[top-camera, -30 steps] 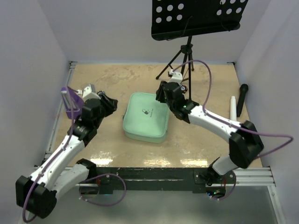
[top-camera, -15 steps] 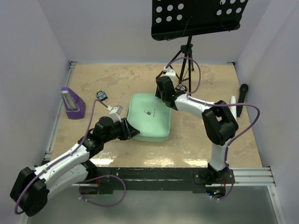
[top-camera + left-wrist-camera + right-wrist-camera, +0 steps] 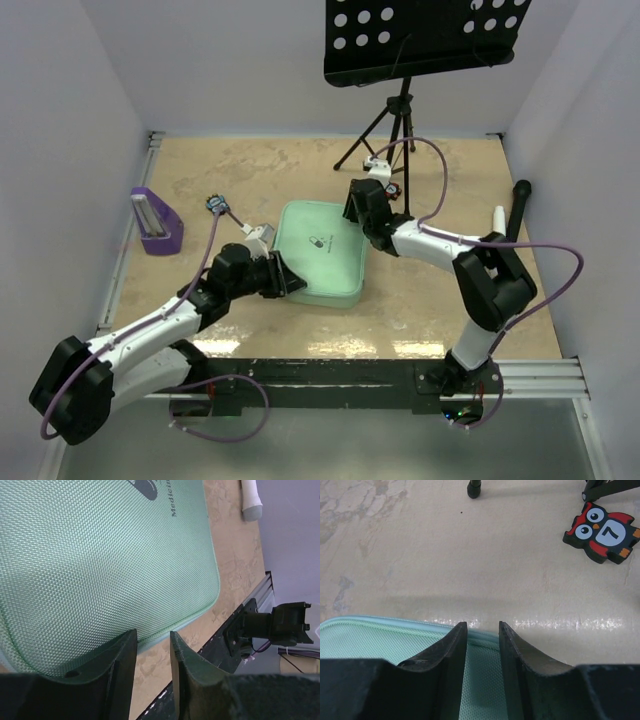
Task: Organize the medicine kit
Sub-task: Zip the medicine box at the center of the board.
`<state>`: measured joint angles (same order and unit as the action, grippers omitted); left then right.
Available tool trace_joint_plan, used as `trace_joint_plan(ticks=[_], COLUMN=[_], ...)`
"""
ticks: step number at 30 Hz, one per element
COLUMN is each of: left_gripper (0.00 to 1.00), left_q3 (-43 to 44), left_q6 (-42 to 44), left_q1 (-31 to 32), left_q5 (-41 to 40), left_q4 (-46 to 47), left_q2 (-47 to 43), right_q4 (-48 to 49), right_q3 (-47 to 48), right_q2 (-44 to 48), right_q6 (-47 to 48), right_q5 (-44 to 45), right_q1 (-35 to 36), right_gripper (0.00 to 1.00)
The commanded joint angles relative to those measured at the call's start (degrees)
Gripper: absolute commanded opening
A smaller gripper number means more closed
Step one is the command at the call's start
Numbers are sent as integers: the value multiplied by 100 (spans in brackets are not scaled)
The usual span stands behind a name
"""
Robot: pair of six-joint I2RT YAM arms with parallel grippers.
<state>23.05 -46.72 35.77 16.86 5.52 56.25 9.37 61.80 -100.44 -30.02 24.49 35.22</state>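
Note:
The medicine kit (image 3: 318, 252), a mint-green square soft case with a small pill logo, lies shut at the middle of the table. My left gripper (image 3: 290, 284) is low at its near left edge. In the left wrist view my left gripper (image 3: 152, 639) stands open a narrow way, its tips just at the kit's (image 3: 100, 565) rim, with bare table in the gap. My right gripper (image 3: 357, 211) is over the kit's far right corner. In the right wrist view my right gripper (image 3: 482, 629) is also narrowly open above that corner of the kit (image 3: 375, 640), holding nothing.
A purple stand (image 3: 155, 222) sits at the left edge. One small owl piece (image 3: 215, 203) lies behind the left arm and another (image 3: 602, 531) beside the music stand's tripod (image 3: 395, 130). A white tube (image 3: 497, 228) and a black microphone (image 3: 518, 205) lie at the right wall.
My left arm swung from beside the purple stand down to the kit's near left edge. My right gripper shifted slightly toward the kit's far right corner. Both jaws narrowed a little.

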Motion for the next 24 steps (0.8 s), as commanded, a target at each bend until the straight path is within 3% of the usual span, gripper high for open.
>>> trace_joint_plan(ticks=[1,10,24], left_gripper=[38,38,38], left_q3=[261,604,1395], left_q6=[207,321,620], left_q1=[-105,-913,-1134], left_q5=[-798,-1071,-1089], left_q4=[-350,-403,204], left_q2=[368,1151,2548], right_q4=[-339,-251,-348], right_q3=[-694,-1539,-2084], right_q2=[384,1158,1993], right_q6=[-179,-338,-522], right_q5=[-506,-919,-1386], right_q1=[64,99,318], right_gripper=[36,36,36])
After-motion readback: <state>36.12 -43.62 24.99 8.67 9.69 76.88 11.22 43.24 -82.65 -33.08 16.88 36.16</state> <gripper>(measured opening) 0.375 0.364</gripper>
